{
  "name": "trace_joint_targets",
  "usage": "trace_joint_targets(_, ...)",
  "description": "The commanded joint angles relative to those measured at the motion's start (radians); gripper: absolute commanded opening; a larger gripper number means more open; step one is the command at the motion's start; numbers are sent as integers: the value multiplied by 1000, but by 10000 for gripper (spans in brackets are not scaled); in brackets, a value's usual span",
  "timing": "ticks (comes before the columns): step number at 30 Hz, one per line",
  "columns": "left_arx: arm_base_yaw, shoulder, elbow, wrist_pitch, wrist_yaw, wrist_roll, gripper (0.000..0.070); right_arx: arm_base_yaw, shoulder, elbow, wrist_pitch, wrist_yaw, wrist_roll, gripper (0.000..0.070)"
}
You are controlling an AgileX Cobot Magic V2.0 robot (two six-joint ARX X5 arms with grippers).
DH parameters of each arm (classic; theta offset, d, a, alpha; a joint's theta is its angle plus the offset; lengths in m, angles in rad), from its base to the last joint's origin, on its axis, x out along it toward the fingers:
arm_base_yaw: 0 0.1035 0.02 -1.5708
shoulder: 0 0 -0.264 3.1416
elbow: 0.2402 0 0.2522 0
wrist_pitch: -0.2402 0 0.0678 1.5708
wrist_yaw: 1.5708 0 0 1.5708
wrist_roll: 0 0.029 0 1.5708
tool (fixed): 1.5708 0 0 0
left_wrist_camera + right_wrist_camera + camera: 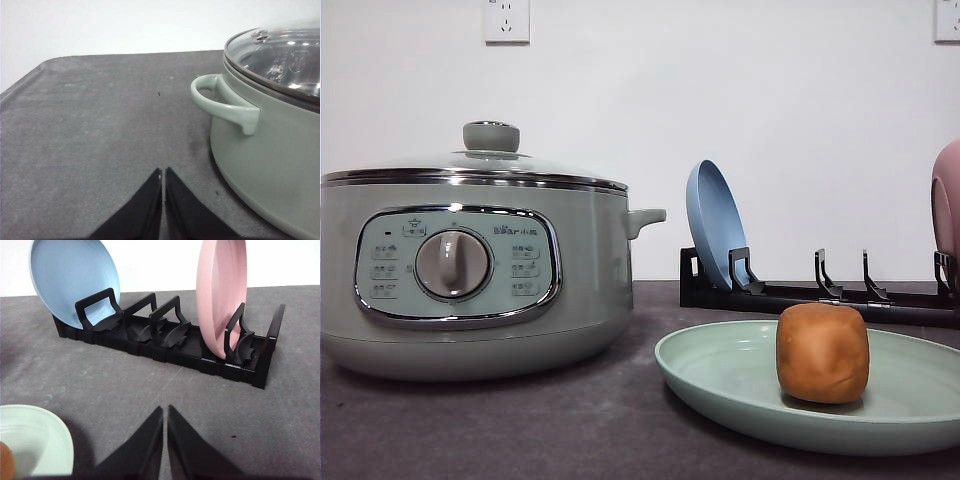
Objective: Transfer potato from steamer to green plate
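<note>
potato (822, 352) upright on green plate (720, 375), right near | steamer (470, 270) left, lid on | left claw (163, 172) pressed together, empty, over surface (100, 125) | right claw (165, 410) likewise, facing rack (165, 340)

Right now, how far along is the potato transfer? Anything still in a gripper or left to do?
It looks done. The potato sits upright on the green plate, and the steamer has its glass lid on. Nothing is in hand: the left gripper and right gripper are both shut and empty above the tabletop. I see no step left.
</note>
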Motion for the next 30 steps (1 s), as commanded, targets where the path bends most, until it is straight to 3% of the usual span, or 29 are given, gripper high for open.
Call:
trace_joint_targets(1, 0, -2, -20, -7, -2, -2, 2, -2, -3, -5, 2, -1, 10, 1)
trace_joint_targets(30, 0, -2, -20, -7, -2, -2, 2, -2, -3, -5, 2, -1, 10, 1)
